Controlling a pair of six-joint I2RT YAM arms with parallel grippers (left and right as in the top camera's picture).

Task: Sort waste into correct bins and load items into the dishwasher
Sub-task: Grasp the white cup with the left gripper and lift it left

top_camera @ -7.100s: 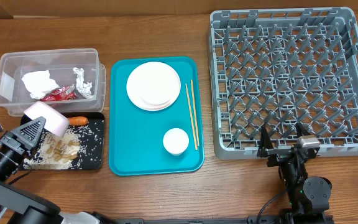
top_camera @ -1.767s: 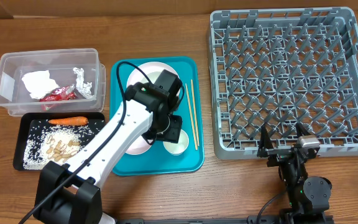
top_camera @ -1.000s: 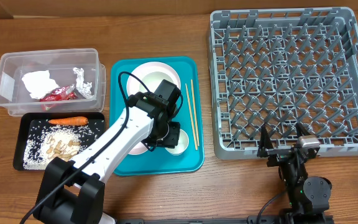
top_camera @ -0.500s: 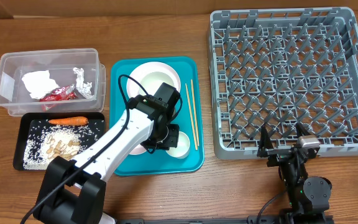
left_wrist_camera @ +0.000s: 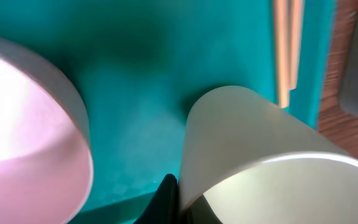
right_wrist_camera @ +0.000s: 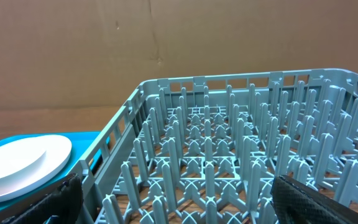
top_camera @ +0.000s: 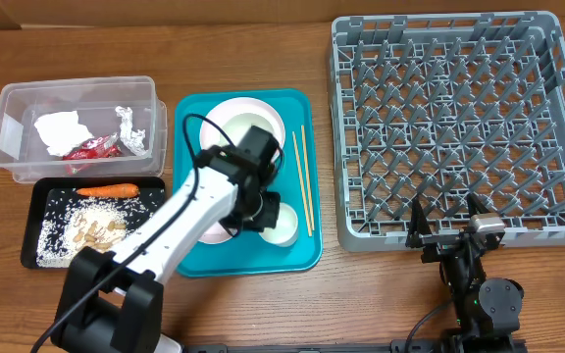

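Nothing stands in your grey dish rack [top_camera: 459, 118] yet, though the waste [top_camera: 59, 128] looks sorted (clear tub [top_camera: 13, 103], black tray [top_camera: 29, 224]). Plate [top_camera: 235, 113], cup [top_camera: 285, 228] and chopsticks [top_camera: 304, 176] lie on the teal tray [top_camera: 189, 147]. Your left gripper [top_camera: 263, 214] meets the cup, grip unclear; your right gripper [top_camera: 444, 218] idles spread.

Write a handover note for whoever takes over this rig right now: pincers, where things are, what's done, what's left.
Left pincer: down at the cup on the teal tray; grip unclear.
Right pincer: open, parked in front of the rack.
Done: tissue, wrapper and foil in the clear tub; carrot and rice in the black tray.
Left: cup, bowl, plate and chopsticks sit on the teal tray; the rack holds no dishes.
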